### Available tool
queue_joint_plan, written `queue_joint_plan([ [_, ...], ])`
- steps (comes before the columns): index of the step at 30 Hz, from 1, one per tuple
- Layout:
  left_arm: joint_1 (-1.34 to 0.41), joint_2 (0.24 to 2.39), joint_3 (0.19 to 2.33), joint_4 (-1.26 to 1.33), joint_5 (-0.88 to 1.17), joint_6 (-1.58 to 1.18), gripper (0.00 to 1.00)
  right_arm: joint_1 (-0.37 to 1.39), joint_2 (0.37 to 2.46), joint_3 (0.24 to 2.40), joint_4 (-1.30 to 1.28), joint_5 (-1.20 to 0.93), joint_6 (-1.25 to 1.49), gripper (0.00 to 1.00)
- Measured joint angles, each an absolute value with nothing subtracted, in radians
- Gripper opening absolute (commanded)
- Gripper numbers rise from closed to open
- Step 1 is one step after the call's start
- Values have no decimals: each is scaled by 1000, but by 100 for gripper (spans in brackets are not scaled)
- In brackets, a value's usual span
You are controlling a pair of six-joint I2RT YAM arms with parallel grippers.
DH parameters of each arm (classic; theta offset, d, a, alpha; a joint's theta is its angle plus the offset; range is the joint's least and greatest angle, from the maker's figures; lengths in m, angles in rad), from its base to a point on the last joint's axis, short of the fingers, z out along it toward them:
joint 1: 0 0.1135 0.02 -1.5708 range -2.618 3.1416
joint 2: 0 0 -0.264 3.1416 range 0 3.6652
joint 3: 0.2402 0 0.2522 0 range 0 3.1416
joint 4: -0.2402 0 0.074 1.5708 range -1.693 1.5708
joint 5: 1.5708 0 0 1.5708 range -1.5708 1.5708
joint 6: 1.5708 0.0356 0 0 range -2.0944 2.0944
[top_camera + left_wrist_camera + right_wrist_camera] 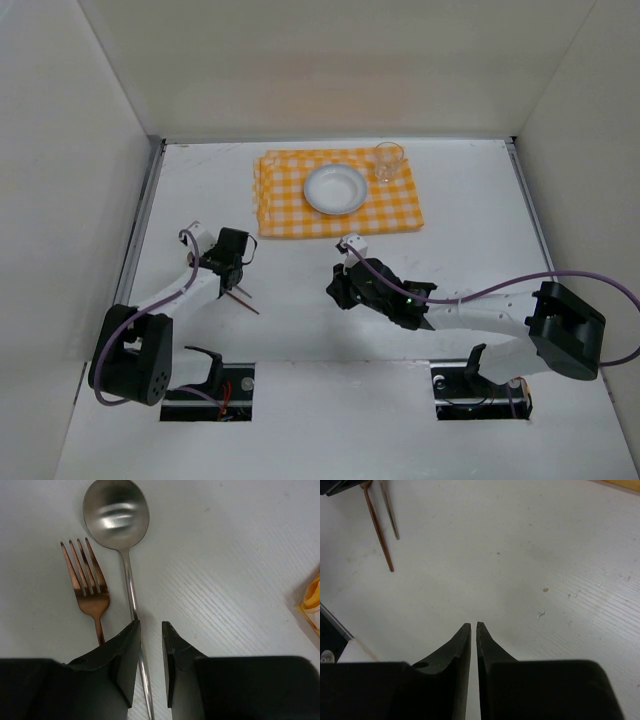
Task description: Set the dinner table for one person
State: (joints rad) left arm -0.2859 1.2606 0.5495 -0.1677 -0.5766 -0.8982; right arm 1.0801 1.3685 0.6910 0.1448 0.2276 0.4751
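Note:
On the white dinner table, a silver spoon and a copper fork lie side by side. My left gripper is low over them, its jaws slightly apart. The spoon's handle runs between them against the left finger; the fork's handle passes under that finger. In the top view the left gripper is left of centre, with the cutlery handles sticking out below it. My right gripper is shut and empty over bare table; in the top view it is at centre.
An orange-and-white checked cloth lies at the back centre with a white plate and a clear glass on it. Its corner shows in the left wrist view. White walls enclose the table on three sides.

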Motion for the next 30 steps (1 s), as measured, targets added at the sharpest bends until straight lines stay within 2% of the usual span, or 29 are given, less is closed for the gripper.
queue_joint_plan([
  [18, -284, 1203, 528, -190, -584, -935, 24, 1080, 1369, 691, 145, 228, 475, 16],
  [30, -284, 1293, 523, -168, -579, -937, 23, 1080, 1368, 691, 145, 228, 475, 16],
])
